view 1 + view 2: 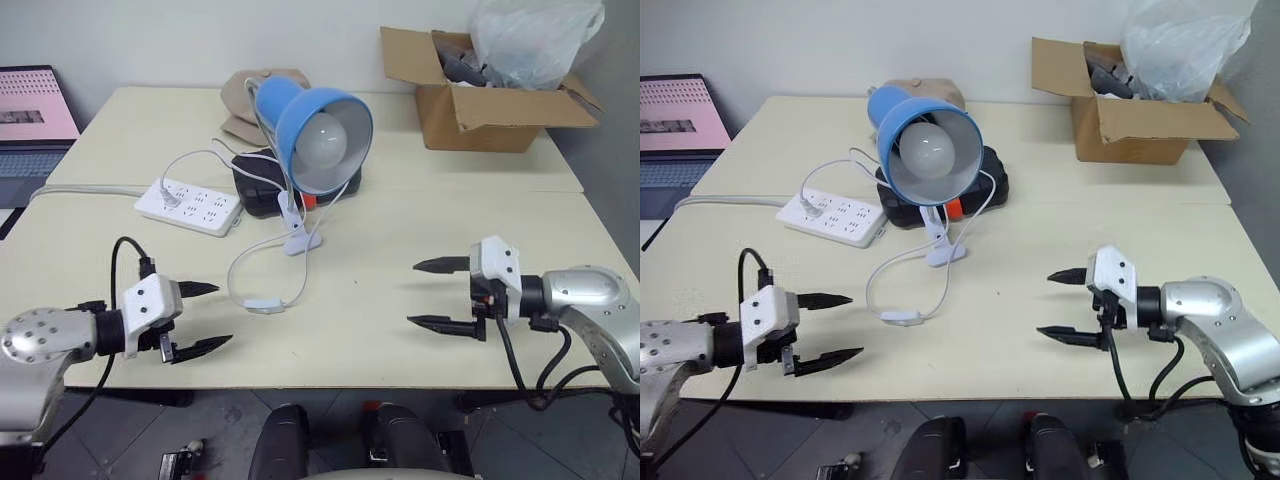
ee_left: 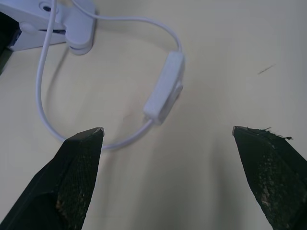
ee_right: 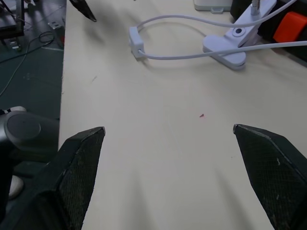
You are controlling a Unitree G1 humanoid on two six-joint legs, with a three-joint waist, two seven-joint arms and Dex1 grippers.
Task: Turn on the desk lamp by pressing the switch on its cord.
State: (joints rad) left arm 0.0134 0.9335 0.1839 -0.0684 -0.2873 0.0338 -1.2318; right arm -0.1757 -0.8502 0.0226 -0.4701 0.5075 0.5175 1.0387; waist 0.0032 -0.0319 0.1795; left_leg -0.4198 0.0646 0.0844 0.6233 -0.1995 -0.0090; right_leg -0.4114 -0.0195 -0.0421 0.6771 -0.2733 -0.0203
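Table: a pale cream rectangular tabletop [image 1: 420, 300] carries every item below; a seam runs across it behind the lamp.
Cardboard box: an open brown box [image 1: 480, 115] stands at the far right corner, with a crumpled clear plastic bag [image 1: 535, 40] bulging from its top.
Desk lamp: a blue dome-shaded lamp with a large round white bulb [image 1: 322, 125] stands mid-table. The open mouth of the shade faces the near edge and slightly to the robot's right. Its thin neck drops to a small white clip base [image 1: 300, 238] resting on the tabletop.
Power strip: a wide white multi-socket strip [image 1: 190, 205] lies left of the lamp, long axis slanting from far left to near right, with one plug inserted.
Black case: a dark flat object [image 1: 265, 185] with an orange-red patch sits behind the clip base, partly hidden by the shade.
Cord: a thin white wire [image 1: 235, 270] loops from the clip base toward the near edge and curves back.
Switch: a small white oblong inline switch [image 1: 265, 305] lies flat on the table at the near end of the loop, just in front of the clip base; its long axis runs roughly left to right.
Left gripper: black fingers spread wide [image 1: 205, 318], empty, tips aimed right toward the switch, near it without touching.
Right gripper: black fingers spread wide [image 1: 432, 293], empty, tips aimed left, well apart from the switch.
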